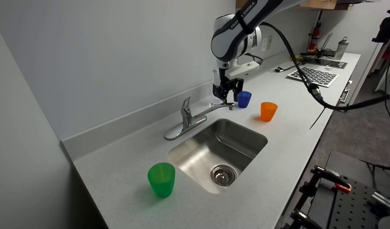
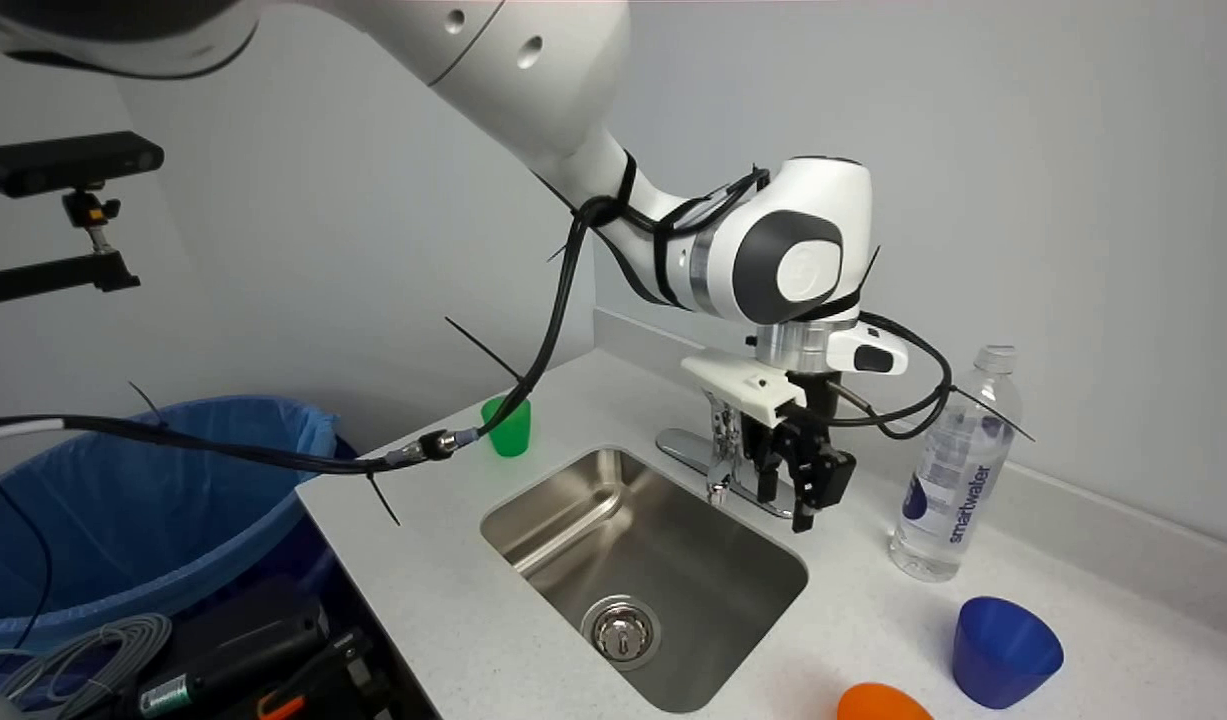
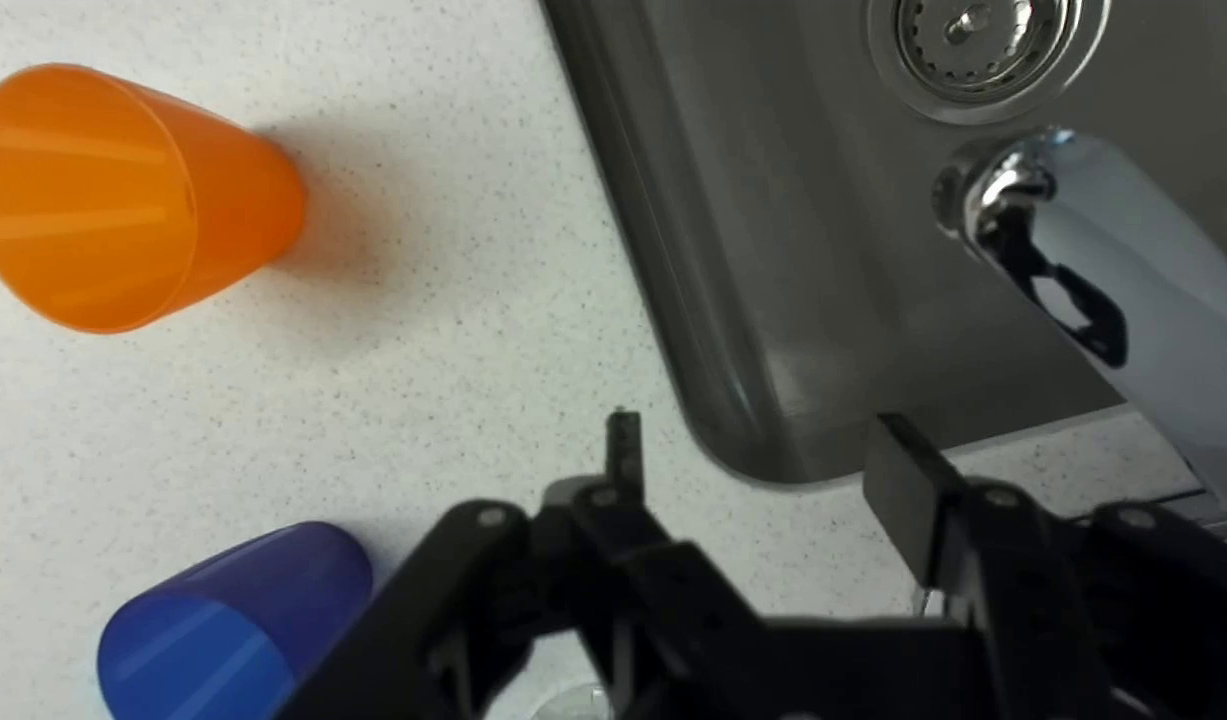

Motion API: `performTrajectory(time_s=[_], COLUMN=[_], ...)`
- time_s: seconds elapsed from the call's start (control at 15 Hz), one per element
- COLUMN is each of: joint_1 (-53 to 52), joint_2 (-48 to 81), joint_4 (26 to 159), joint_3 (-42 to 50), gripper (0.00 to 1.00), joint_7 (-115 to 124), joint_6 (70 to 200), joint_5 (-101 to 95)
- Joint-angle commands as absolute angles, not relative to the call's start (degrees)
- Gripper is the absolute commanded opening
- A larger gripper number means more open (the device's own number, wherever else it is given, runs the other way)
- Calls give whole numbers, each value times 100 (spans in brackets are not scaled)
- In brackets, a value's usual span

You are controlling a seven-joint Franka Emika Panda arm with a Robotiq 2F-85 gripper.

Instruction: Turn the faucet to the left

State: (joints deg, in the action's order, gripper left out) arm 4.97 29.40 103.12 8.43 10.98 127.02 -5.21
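In an exterior view your spread pincer (image 2: 785, 507) hangs just right of the faucet (image 2: 724, 448); you seem lined up: next, sweep left against its spout (image 2: 718, 486).

The low curved chrome faucet (image 1: 187, 121) looks mirror-glossy; the grey rectangular metal sink (image 2: 668, 565), satin-smooth; the tapered orange plastic cup (image 3: 163, 200), smooth and shiny; the speckled white tabletop (image 3: 473, 330), matt.

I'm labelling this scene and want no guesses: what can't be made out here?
Shiny curved chrome faucet: in the wrist view, the right edge cuts off part of it.
Tall clear plastic bottle: in an exterior view, the black gripper hides much of its middle.
Orange plastic cup: in an exterior view, the bottom edge cuts most off.
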Motion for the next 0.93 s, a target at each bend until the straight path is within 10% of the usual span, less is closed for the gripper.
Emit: performTrajectory(time_s=[0.0, 0.27, 0.87], joint_1=[545, 577, 550], joint_2=[2829, 2669, 2346], joint_4=[10263, 10393, 10578], joint_3=[742, 576, 333], gripper=[29, 1, 0], joint_7=[911, 566, -29], joint_6=[12489, 12378, 11954], joint_5=[-368, -152, 161])
